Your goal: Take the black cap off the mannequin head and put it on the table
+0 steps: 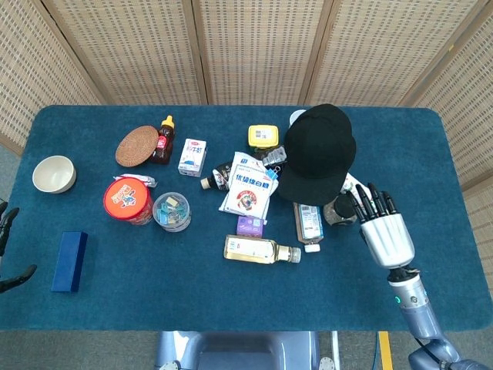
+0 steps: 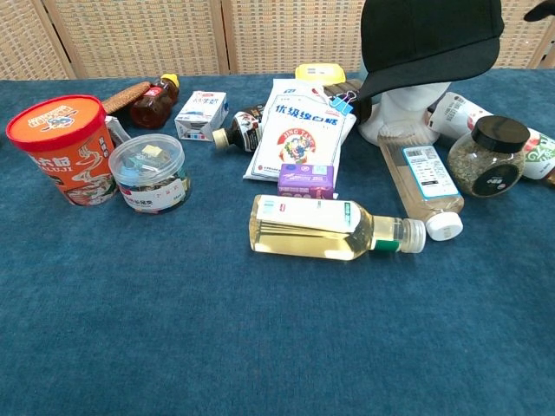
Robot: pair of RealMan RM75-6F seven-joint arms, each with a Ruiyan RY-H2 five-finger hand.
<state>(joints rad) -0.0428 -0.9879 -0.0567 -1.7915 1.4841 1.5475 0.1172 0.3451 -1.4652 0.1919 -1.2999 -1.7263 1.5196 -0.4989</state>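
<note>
The black cap [image 1: 318, 154] sits on the white mannequin head [image 2: 401, 108] at the centre right of the blue table [image 1: 231, 301]; the chest view shows the cap [image 2: 429, 39] with its brim pointing left. My right hand [image 1: 383, 231] hovers just right of and below the cap, fingers spread and holding nothing. Its fingertips are well above the dark-lidded jar [image 1: 343, 210]. A dark fingertip [image 2: 539, 10] pokes in at the chest view's top right. Only dark slivers of my left hand [image 1: 6, 250] show at the left edge.
Clutter surrounds the mannequin: a lying oil bottle [image 1: 260, 249], a flat clear bottle [image 2: 420, 178], a white snack packet [image 1: 248, 187], a purple box [image 2: 307, 179], a red cup [image 1: 128, 200], a clear tub [image 2: 150, 173]. A blue box [image 1: 69, 261] and a bowl [image 1: 54, 173] lie far left.
</note>
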